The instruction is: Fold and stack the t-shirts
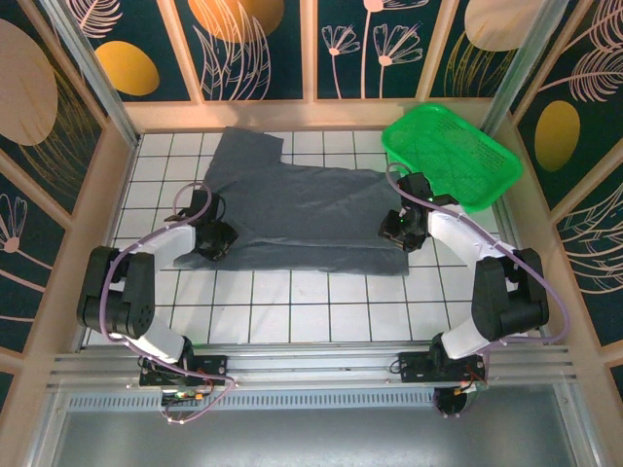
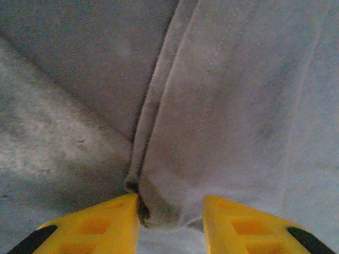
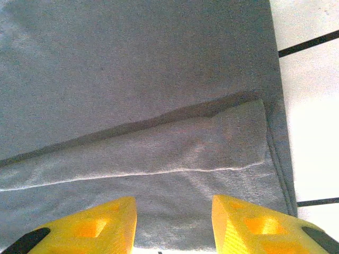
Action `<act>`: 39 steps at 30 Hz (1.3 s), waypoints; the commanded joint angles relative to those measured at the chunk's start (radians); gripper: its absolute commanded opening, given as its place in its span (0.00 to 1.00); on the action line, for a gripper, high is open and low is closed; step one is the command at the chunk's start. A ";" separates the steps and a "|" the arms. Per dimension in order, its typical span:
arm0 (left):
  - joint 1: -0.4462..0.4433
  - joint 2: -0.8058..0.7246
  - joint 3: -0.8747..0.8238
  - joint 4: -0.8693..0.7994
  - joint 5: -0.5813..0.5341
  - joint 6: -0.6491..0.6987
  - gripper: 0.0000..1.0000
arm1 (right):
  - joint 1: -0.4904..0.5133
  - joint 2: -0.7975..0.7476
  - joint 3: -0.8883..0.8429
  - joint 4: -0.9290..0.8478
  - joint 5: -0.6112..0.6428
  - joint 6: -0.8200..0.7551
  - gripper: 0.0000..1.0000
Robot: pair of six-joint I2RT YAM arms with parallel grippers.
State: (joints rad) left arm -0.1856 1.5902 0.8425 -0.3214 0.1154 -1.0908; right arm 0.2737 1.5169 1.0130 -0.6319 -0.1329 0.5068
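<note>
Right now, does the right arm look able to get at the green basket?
Probably yes. The basket sits just past the tip of the right arm, nothing lies between them, and its jaws stand open over the edge of the shirt.

Green plastic mesh basket (image 1: 450,156), rectangular, set askew, empty inside. Under its near-left corner, and spreading left and nearer from there, white tiled table (image 1: 292,302) with dark grid lines; a bare strip of that table (image 3: 312,106) at the right of the right wrist view. Behind the basket and running left from it, pale wooden frame (image 1: 292,115) holding dark teal panels (image 1: 258,44) painted with orange ovals and white plant outlines. Well nearer than the basket, silver metal rail (image 1: 321,368), then ridged grey sheet (image 1: 292,428).
</note>
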 commanded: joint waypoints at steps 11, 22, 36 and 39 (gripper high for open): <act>-0.003 0.067 0.124 0.000 -0.022 0.036 0.00 | -0.130 -0.038 -0.098 0.059 -0.070 0.225 0.47; -0.005 0.108 0.218 -0.007 -0.005 0.051 0.00 | -0.150 0.048 -0.095 0.119 -0.184 0.420 0.52; -0.005 0.200 0.341 -0.018 0.016 0.097 0.00 | -0.169 0.171 -0.025 0.172 -0.157 0.492 0.55; -0.005 0.231 0.388 -0.018 0.024 0.120 0.00 | -0.184 0.188 0.011 0.166 -0.130 0.490 0.52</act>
State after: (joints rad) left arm -0.1856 1.7947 1.1748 -0.3206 0.1265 -1.0119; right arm 0.1070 1.6886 0.9741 -0.4740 -0.3027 0.9787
